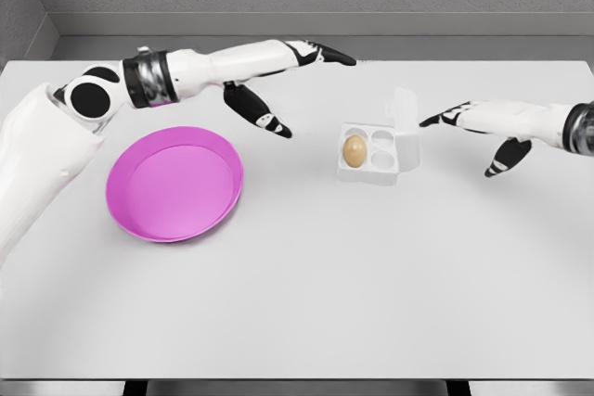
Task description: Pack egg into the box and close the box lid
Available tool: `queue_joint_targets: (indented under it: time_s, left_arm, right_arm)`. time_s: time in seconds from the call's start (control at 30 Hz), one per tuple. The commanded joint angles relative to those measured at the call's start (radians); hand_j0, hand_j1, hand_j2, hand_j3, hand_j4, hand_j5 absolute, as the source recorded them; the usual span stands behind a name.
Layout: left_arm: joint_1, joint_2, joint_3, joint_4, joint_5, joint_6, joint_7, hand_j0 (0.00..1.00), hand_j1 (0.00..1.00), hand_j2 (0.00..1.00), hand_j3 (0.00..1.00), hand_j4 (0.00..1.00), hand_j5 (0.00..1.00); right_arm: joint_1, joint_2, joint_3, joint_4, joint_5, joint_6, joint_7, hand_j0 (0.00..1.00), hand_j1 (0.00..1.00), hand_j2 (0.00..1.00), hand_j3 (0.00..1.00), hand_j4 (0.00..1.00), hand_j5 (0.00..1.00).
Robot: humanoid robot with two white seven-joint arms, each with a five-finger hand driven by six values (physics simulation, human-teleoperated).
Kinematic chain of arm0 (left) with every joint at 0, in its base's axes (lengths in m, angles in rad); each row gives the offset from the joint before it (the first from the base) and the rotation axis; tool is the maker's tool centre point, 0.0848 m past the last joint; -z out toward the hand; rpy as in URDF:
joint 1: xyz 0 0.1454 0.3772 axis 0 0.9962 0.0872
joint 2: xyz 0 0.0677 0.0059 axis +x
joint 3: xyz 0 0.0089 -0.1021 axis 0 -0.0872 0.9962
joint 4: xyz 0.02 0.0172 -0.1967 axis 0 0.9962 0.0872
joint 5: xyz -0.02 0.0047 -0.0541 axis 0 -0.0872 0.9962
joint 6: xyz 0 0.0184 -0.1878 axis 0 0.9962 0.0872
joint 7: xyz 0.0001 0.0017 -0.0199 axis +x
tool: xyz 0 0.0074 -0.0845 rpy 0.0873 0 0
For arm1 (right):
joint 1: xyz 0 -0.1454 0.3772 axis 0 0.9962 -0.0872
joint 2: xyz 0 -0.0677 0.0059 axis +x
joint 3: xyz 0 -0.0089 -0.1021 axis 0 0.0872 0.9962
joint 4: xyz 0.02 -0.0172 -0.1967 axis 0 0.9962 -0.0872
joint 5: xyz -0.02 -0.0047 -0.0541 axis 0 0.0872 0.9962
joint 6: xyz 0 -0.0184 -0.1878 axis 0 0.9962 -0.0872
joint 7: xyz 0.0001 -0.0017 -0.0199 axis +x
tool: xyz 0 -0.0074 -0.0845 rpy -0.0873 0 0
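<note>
Egg (355, 148) sits in front-left cell of the box (379, 166), which rests on white surface (371, 303) w/ lid (405, 115) standing upright at its right side. Right robot hand (464, 127) just right of box, fingers spread, holding nothing. Left robot hand (297, 76) up-left of box, fingers apart, empty. Pink bowl (174, 185) well left of box.

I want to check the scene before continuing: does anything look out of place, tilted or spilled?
Nothing stands out. The egg sits upright in a cell of the white box, whose lid stands open. The pink bowl lies flat and empty.
</note>
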Motion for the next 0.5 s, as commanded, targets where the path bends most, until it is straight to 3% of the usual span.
queue_joint_targets:
  time_s: [0.0, 0.07, 0.1, 0.13, 0.17, 0.3, 0.47]
  left_arm:
    - [0.008, 0.204, -0.027, -0.149, 0.114, 0.003, 0.000, 1.00, 1.00, 1.00, 1.00, 1.00, 1.00]
    - [0.041, 0.364, -0.025, -0.251, 0.123, 0.003, 0.000, 1.00, 1.00, 1.00, 1.00, 1.00, 1.00]
    - [0.086, 0.379, -0.012, -0.252, 0.096, 0.003, 0.000, 1.00, 1.00, 1.00, 1.00, 1.00, 1.00]
    - [0.094, 0.381, -0.004, -0.260, 0.017, 0.003, 0.000, 1.00, 1.00, 1.00, 1.00, 1.00, 1.00]
    - [0.100, 0.384, 0.013, -0.290, 0.003, 0.003, 0.000, 1.00, 1.00, 1.00, 1.00, 1.00, 1.00]
    - [0.118, 0.410, 0.027, -0.315, 0.000, 0.003, 0.000, 1.00, 1.00, 1.00, 1.00, 1.00, 1.00]
    - [0.163, 0.422, 0.047, -0.317, -0.003, 0.003, 0.000, 1.00, 1.00, 1.00, 1.00, 1.00, 1.00]
  right_arm:
    - [0.000, -0.004, -0.002, -0.038, -0.004, 0.005, 0.000, 1.00, 1.00, 1.00, 1.00, 1.00, 1.00]
    - [-0.001, -0.004, -0.002, -0.070, -0.004, 0.007, 0.000, 1.00, 1.00, 1.00, 1.00, 1.00, 1.00]
    - [0.000, 0.002, 0.001, -0.082, -0.004, 0.007, 0.000, 1.00, 1.00, 1.00, 1.00, 1.00, 1.00]
    - [0.000, 0.006, 0.003, -0.087, -0.004, 0.005, 0.000, 1.00, 1.00, 1.00, 1.00, 1.00, 1.00]
    - [0.000, 0.011, 0.006, -0.095, -0.004, 0.004, 0.000, 1.00, 1.00, 1.00, 1.00, 1.00, 1.00]
    - [-0.023, 0.011, -0.005, -0.093, -0.004, 0.002, 0.000, 1.00, 1.00, 1.00, 1.00, 1.00, 1.00]
    - [-0.017, -0.047, -0.114, -0.061, -0.005, 0.001, 0.000, 1.00, 1.00, 1.00, 1.00, 1.00, 1.00]
